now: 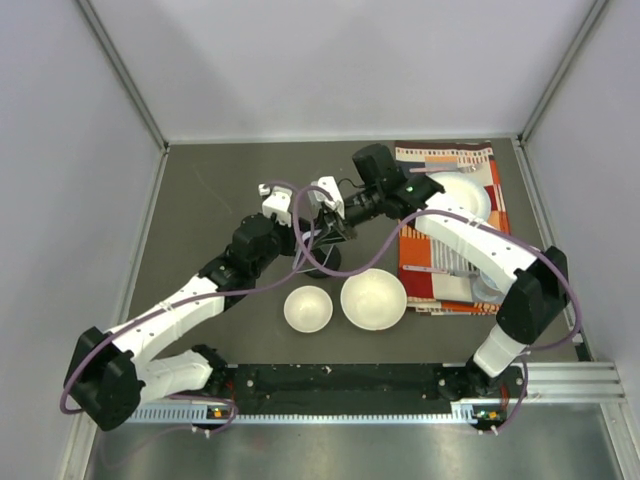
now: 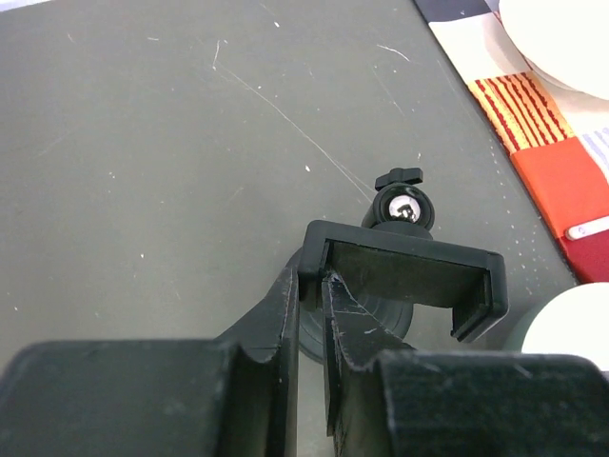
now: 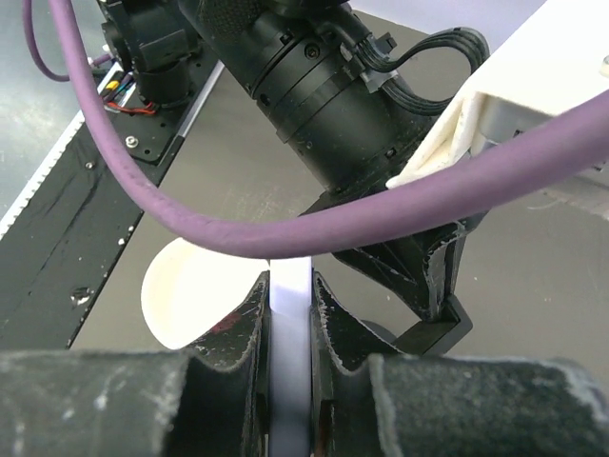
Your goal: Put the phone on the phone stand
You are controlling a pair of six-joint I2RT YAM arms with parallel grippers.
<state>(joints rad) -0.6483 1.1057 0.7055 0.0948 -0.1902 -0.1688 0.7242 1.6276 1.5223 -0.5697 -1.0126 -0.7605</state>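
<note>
Phone (image 3: 288,362) hangs above the gray surface (image 1: 210,190), pinched between the right jaws so that only its thin pale edge shows. It is just beside the black stand (image 2: 409,276) and not in it yet. The left jaws are almost closed and grip one end of the stand's top holder. The stand's round foot sits on the surface, a little behind a small white bowl (image 1: 308,308) and a bigger bowl (image 1: 373,298), near a striped cloth (image 1: 415,270).

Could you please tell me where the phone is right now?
Right wrist view: the phone is pinched edge-on in the right gripper, beside the stand.
</note>
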